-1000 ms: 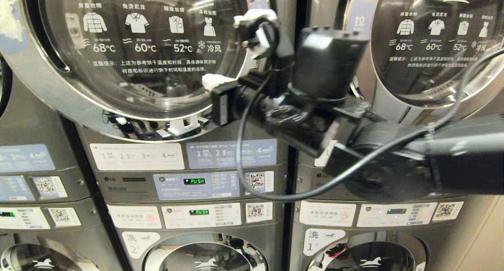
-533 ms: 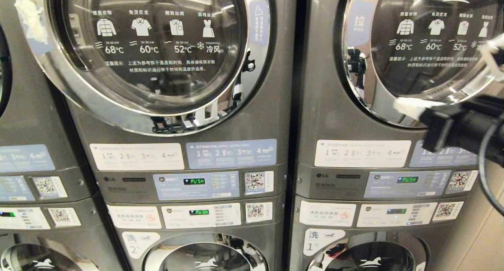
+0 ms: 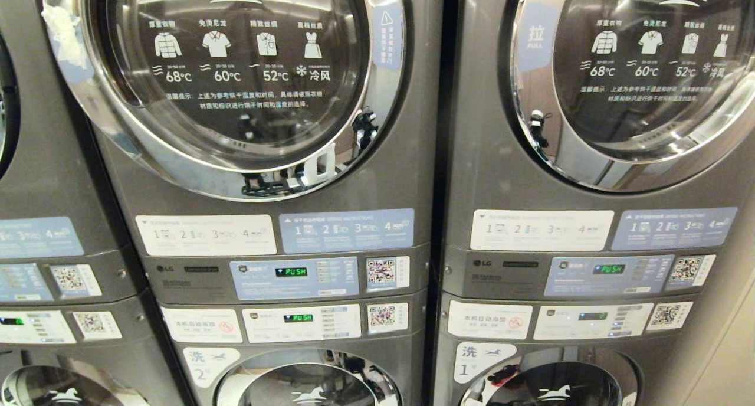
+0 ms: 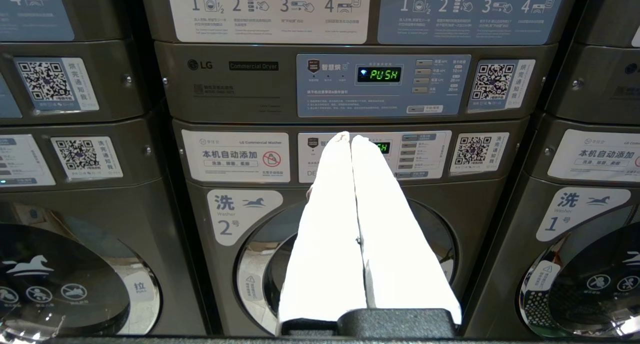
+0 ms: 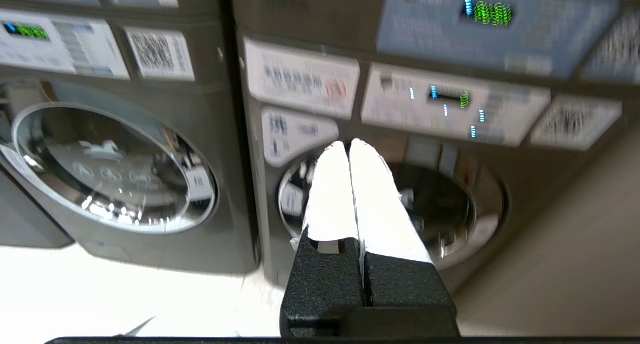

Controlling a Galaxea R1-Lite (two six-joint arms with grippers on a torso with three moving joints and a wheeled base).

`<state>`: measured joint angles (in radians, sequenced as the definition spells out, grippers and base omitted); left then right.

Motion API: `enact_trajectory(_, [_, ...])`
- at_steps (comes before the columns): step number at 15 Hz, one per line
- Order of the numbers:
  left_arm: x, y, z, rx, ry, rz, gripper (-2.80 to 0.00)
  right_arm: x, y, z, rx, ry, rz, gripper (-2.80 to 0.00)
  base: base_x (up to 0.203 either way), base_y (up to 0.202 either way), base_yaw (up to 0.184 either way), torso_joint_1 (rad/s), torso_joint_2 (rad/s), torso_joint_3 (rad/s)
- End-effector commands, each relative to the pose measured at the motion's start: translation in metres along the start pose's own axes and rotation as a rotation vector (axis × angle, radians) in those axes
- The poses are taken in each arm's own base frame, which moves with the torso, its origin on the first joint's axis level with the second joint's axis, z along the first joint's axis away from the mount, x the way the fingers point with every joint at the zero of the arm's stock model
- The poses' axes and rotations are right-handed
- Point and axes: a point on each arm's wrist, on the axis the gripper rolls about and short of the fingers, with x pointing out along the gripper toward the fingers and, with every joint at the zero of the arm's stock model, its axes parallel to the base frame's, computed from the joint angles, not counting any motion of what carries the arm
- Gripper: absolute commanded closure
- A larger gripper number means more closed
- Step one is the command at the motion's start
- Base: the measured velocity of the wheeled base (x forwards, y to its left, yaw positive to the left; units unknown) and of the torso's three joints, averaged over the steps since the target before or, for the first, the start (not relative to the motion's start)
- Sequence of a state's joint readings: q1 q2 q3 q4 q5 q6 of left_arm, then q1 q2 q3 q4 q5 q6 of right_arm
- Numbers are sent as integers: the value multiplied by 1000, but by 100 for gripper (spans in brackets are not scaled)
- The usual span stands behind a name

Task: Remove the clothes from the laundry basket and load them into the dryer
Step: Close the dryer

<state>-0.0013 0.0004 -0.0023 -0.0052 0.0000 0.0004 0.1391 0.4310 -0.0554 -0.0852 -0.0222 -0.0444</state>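
Head view is showing grey stacked machines; the round chrome-rimmed glass dryer door [image 3: 230,81] is sitting closed. Below it, both grippers, left [image 4: 350,139] and right [image 5: 348,145], are pointing jaws pressed together, empty. Clothes and basket are unseen.

My head camera faces the stacked machines close up, dryer door [image 3: 236,81] high. Both wrist cameras sit lower, facing the washers; all three share the control panels [image 3: 295,273].
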Motion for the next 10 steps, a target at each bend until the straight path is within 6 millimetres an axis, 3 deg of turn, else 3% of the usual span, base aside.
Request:
enact_trajectory(1, [0,0,0,0,-1,0,0,-15,1,-17,23,-51,-67,0,0,0,0,0,0,0])
enact_trajectory(4, [0,0,0,0,-1,1,0,-13,3,-26,47,63,-197,0,0,0,0,0,0,0])
enact_trajectory(6, [0,0,0,0,-1,0,0,-10,2,-24,27,-5,-195,0,0,0,0,0,0,0])
enact_trajectory(10, [0,0,0,0,-1,1,0,-12,3,-27,-15,-8,-57,0,0,0,0,0,0,0])
